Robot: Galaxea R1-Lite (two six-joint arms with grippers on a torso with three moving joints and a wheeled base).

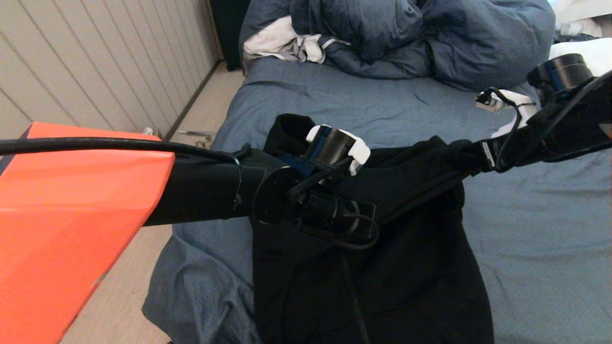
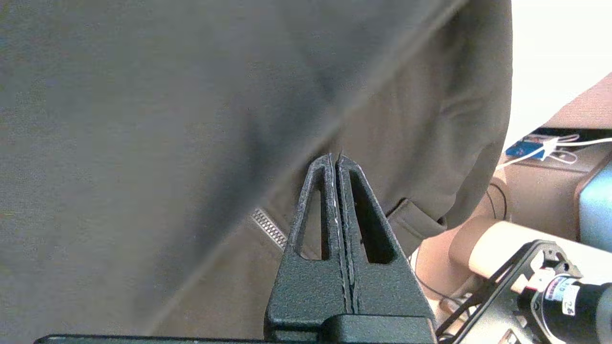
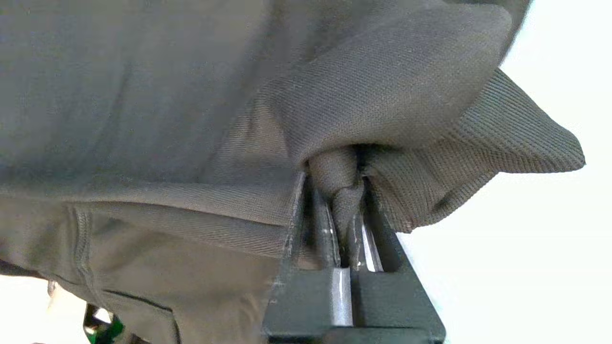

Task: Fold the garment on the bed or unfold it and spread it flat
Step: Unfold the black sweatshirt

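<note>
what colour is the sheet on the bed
Blue-grey and plain, a little wrinkled; the bed shows best in the head view.

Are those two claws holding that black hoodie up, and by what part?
The right gripper pinches a bunched fold at the garment's upper edge. The left gripper is shut against the cloth near the zipper; its hold is unclear.

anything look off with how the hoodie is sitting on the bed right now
The garment is not flat: the right gripper pinches a bunched fold and lifts it off the bed, while its lower part droops over the near edge. The left gripper is shut against the fabric.
</note>
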